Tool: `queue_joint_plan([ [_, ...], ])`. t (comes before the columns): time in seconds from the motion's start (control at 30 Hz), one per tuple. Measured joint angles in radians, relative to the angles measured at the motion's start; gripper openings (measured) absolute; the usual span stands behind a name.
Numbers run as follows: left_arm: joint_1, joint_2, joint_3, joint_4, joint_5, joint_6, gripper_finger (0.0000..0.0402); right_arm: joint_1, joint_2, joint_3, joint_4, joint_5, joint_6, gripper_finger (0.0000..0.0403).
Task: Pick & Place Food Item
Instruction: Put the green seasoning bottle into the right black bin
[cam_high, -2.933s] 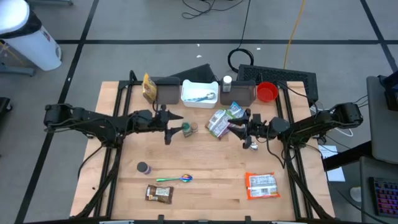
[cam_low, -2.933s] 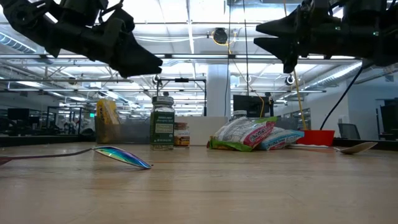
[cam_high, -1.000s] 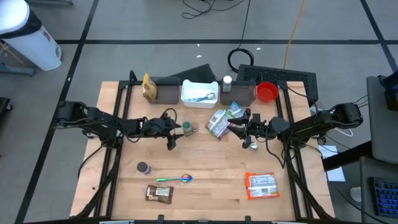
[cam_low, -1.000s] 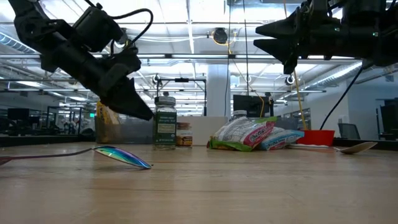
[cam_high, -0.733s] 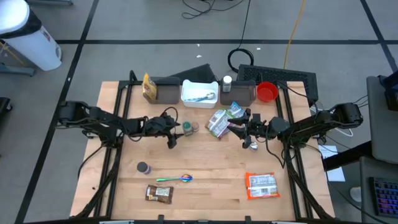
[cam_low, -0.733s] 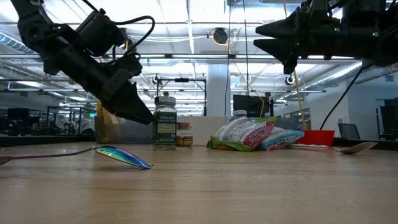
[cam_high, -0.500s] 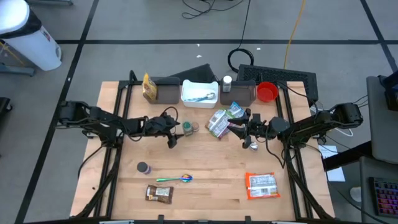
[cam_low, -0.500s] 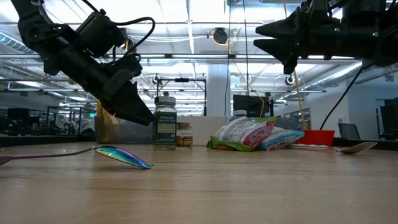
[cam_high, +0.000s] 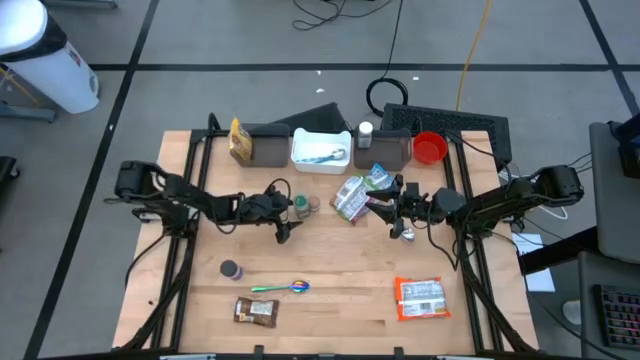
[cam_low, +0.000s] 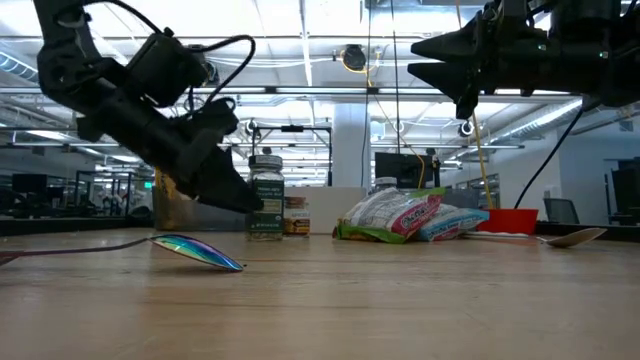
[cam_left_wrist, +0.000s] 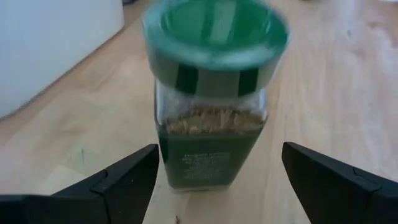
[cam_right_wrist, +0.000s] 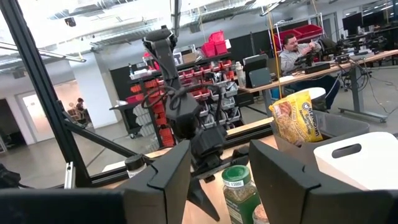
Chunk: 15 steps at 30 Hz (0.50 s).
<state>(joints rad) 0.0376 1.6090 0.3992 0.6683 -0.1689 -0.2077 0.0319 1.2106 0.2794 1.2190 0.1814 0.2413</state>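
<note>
Between the left gripper's two dark fingers, spread wide with a clear gap on one side only: a green-lidded spice jar, upright on the wooden table, untouched. That gap readable only from the left wrist; from above, just the left gripper pressed close beside the spice jar, near a smaller jar. From table height, left gripper slanting down, tips overlapping the spice jar, hiding whether around or beside.

Over mid-table on the other side, right gripper raised, fingers partly apart with nothing between them; seen high up from the low view.

Near it from above, two snack bags lying touching. Nearer the front edge: iridescent spoon, dark snack bar, small dark-lidded jar, red-and-white packet. Along the far edge: yellow chip bag, white tray, red bowl.

Only through the right wrist: a seated person far off at a desk.
</note>
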Motion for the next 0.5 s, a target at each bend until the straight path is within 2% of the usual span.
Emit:
queue_joint_plan([
  [0.23,0.0,0.093,0.0,0.064,-0.049,-0.017,0.0349,0.0,0.0,0.0,0.0,0.0,0.0,0.0155],
  [0.5,0.0,0.186,0.001,0.175,-0.053,-0.021,0.0349,0.0,0.0,0.0,-0.004,0.0,0.0,0.0155],
])
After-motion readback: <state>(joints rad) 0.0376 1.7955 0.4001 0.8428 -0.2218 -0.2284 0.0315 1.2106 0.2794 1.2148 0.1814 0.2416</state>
